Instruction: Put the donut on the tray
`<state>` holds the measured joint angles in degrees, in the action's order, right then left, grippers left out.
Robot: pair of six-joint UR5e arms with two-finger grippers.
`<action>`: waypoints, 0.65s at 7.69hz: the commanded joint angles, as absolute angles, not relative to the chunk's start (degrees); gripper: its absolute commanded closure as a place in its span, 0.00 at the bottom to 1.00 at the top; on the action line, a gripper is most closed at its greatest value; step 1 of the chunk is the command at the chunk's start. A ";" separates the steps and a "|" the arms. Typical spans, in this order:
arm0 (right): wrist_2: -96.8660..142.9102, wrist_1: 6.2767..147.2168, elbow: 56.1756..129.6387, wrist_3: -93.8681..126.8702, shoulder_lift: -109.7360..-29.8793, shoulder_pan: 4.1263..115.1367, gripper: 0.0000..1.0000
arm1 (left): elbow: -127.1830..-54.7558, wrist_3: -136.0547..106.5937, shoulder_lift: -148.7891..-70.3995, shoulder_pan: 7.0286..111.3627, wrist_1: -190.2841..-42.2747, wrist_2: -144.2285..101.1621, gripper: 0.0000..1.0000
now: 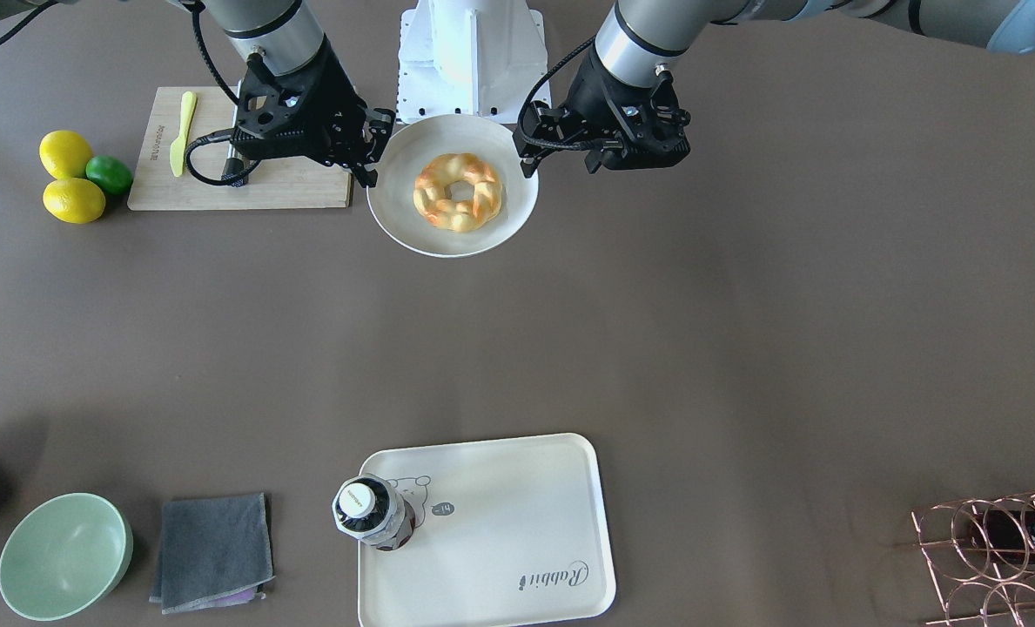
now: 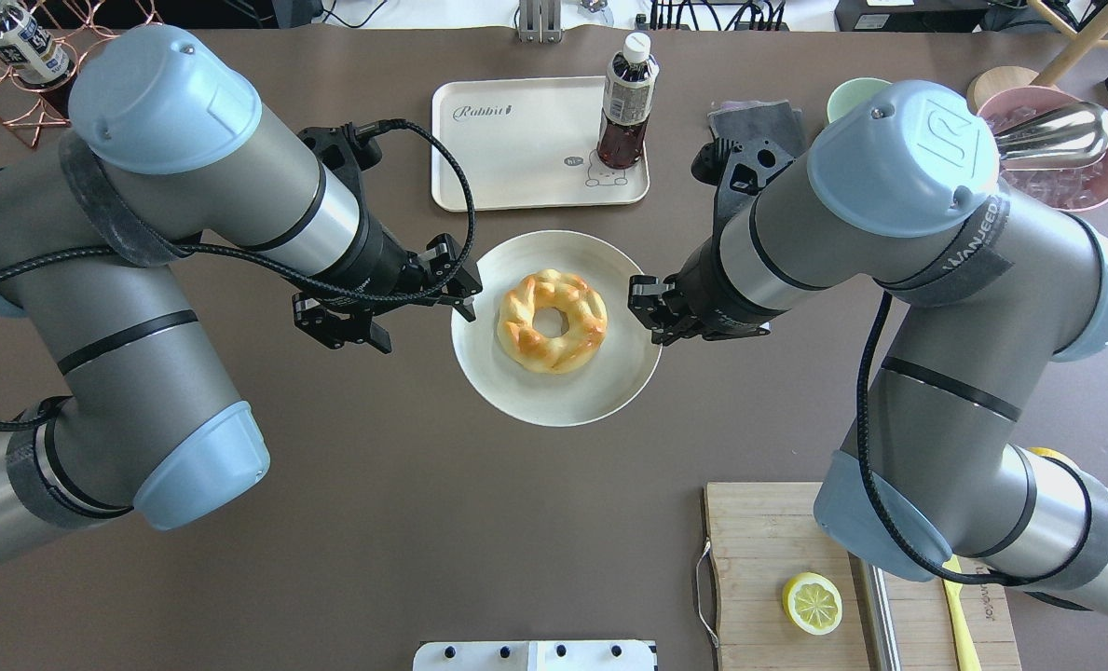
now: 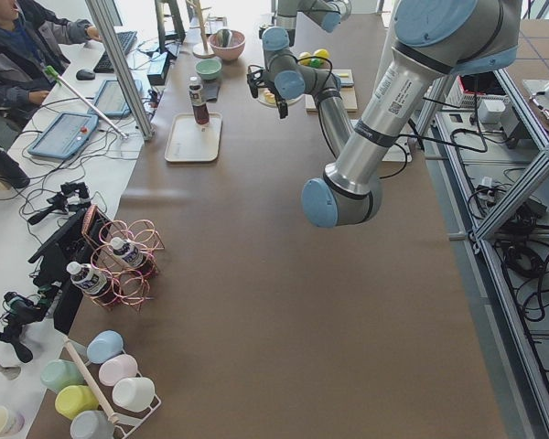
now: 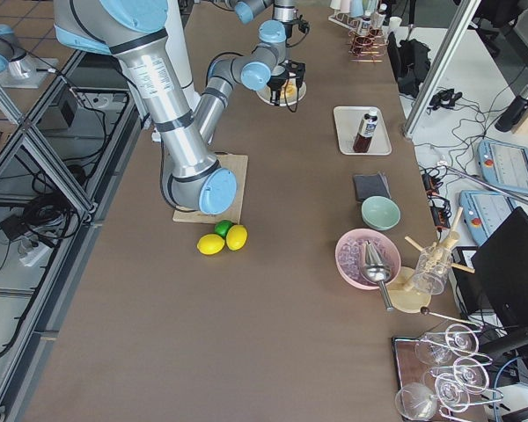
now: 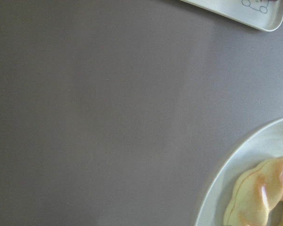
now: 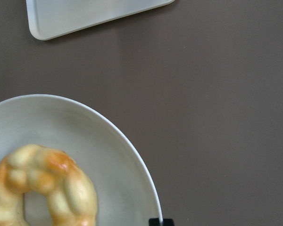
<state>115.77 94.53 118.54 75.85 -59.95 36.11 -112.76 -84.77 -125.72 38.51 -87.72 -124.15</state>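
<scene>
The donut (image 1: 457, 192), a braided, glossy yellow ring with orange-brown patches, lies on a round white plate (image 1: 404, 165) near the robot's base. It also shows in the overhead view (image 2: 552, 320) and partly in both wrist views (image 5: 259, 197) (image 6: 42, 188). The cream "Rabbit" tray (image 1: 517, 496) (image 2: 516, 149) lies across the table, apart from the plate. My left gripper (image 2: 460, 280) (image 1: 527, 139) is open and empty at one side of the plate's rim. My right gripper (image 2: 649, 312) (image 1: 376, 148) is closed at the opposite side. Both right fingertips show, pinching the rim.
A dark drink bottle (image 1: 369, 514) stands on the tray's cartoon corner. A wooden cutting board (image 1: 291, 183) with a lemon half (image 2: 812, 602) lies under my right arm, with lemons (image 1: 64, 152) and a lime beyond. A green bowl (image 1: 64, 556), grey cloth (image 1: 212, 549) and wire rack (image 1: 996, 557) line the far edge.
</scene>
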 commanded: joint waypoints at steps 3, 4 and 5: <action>115.22 94.83 119.18 77.34 -58.45 35.16 1.00 | -113.03 -86.40 -125.77 37.97 -87.89 -123.93 0.50; 115.22 94.83 119.09 77.34 -58.27 35.07 1.00 | -113.03 -86.40 -125.68 37.97 -87.98 -123.93 0.59; 115.22 94.83 118.83 77.34 -58.01 35.07 1.00 | -113.11 -86.40 -125.68 37.97 -87.98 -123.93 0.76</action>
<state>115.23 94.82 119.14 77.32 -58.49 35.13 -113.03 -86.35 -125.74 37.98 -87.91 -123.92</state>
